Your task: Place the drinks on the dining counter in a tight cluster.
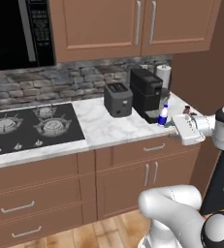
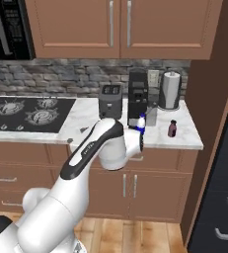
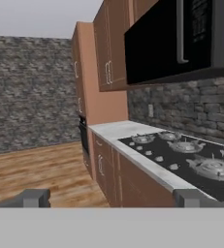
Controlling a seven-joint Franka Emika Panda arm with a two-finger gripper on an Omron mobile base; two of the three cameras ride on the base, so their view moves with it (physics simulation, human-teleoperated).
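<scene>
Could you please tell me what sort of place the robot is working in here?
A home kitchen, rendered in simulation: a gas stove set in a marble counter, a toaster beside a coffee machine, and wooden cabinets overhead.

- Small white bottle (image 1: 163, 116) with a blue label and cap stands upright, right of centre in the left base view (partly hidden in the right one).
- Tiny reddish-brown bottle (image 2: 172, 128) stands upright, right of centre.

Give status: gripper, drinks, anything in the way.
Gripper open, empty, looking along the stove counter. Small white bottle with blue label and tiny reddish-brown bottle stand on that counter, ungrasped. Black coffee machine right behind the white bottle.
</scene>
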